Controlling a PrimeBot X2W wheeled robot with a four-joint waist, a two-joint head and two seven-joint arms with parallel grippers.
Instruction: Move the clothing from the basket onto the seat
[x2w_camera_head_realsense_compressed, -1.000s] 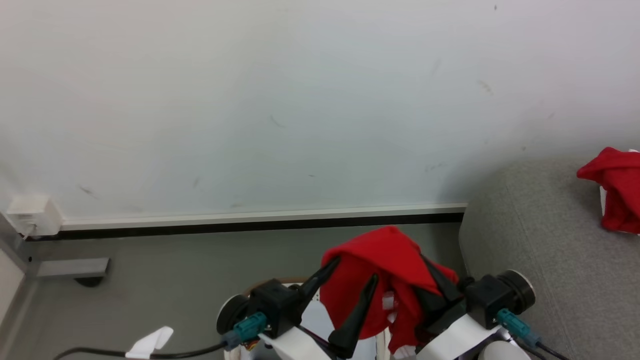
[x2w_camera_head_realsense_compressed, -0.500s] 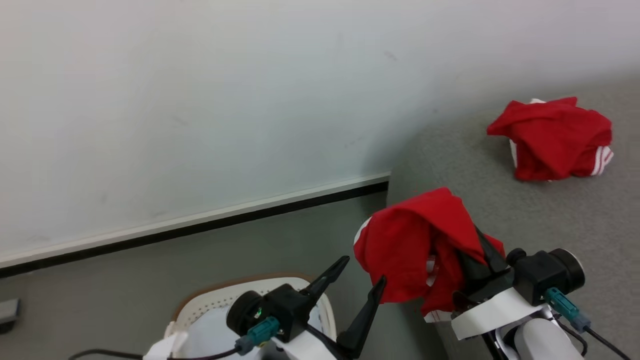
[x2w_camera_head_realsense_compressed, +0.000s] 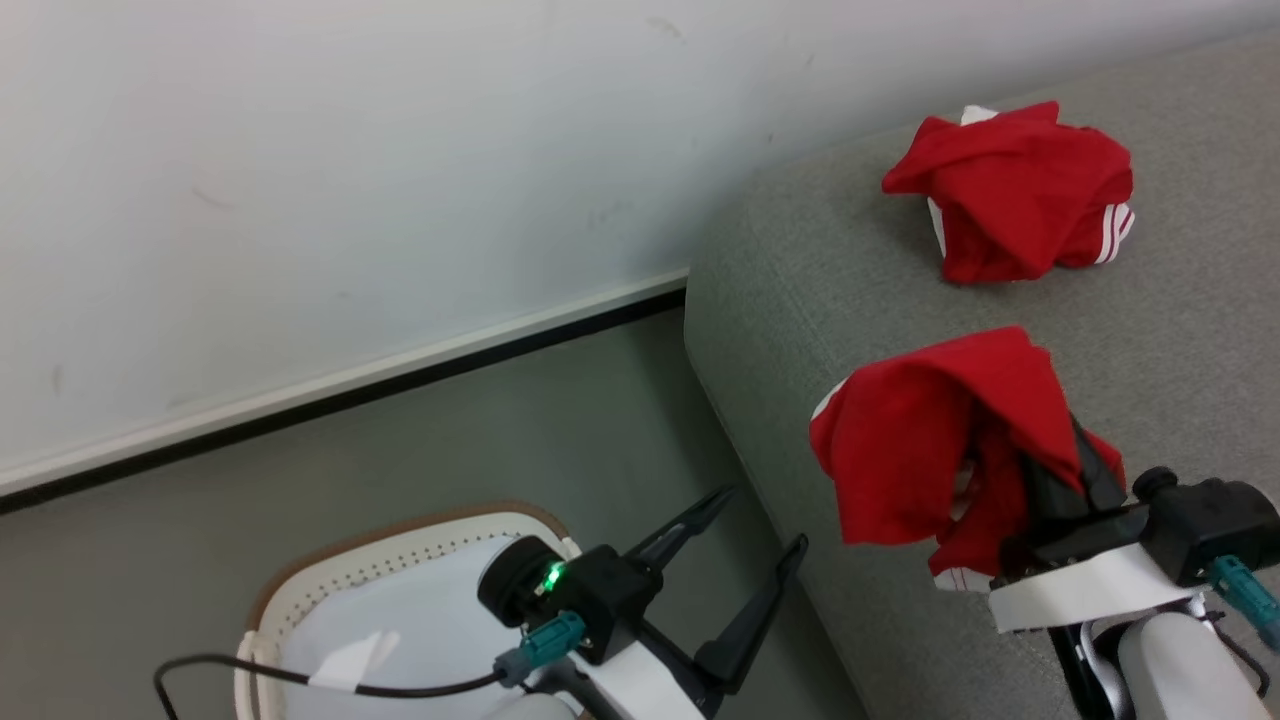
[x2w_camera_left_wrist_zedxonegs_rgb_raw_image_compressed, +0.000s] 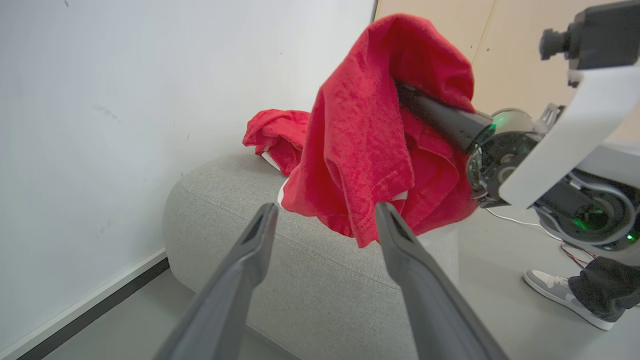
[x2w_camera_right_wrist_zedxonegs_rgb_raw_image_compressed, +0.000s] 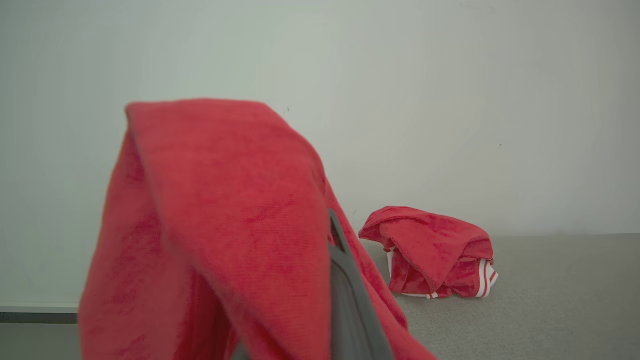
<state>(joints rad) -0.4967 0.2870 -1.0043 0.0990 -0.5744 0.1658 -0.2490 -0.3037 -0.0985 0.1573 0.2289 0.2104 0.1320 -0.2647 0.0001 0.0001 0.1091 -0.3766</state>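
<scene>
One red garment (x2w_camera_head_realsense_compressed: 930, 440) hangs draped over my right gripper (x2w_camera_head_realsense_compressed: 1050, 440), which is shut on it above the near left part of the grey sofa (x2w_camera_head_realsense_compressed: 800, 290). Cloth covers the fingertips; one dark finger (x2w_camera_right_wrist_zedxonegs_rgb_raw_image_compressed: 345, 285) pokes out beneath the red garment (x2w_camera_right_wrist_zedxonegs_rgb_raw_image_compressed: 225, 200). A second red garment (x2w_camera_head_realsense_compressed: 1015, 190) with white stripes lies crumpled farther back on the sofa cushion. My left gripper (x2w_camera_head_realsense_compressed: 765, 518) stands open over the floor between the sofa and the cream basket (x2w_camera_head_realsense_compressed: 400, 560). The basket's pale bottom shows bare. From the left wrist, the hanging garment (x2w_camera_left_wrist_zedxonegs_rgb_raw_image_compressed: 370, 130) sits just beyond my open fingers (x2w_camera_left_wrist_zedxonegs_rgb_raw_image_compressed: 260, 235).
A white wall with a black skirting strip (x2w_camera_head_realsense_compressed: 400, 375) runs behind the basket and sofa. A black cable (x2w_camera_head_realsense_compressed: 300, 680) trails from my left wrist across the basket. A person's shoe (x2w_camera_left_wrist_zedxonegs_rgb_raw_image_compressed: 565, 295) stands on the grey floor beside the sofa.
The head camera has swung right, bringing the sofa into view. My right gripper has carried the red garment from above the basket to over the sofa's near edge. The left gripper stays open.
</scene>
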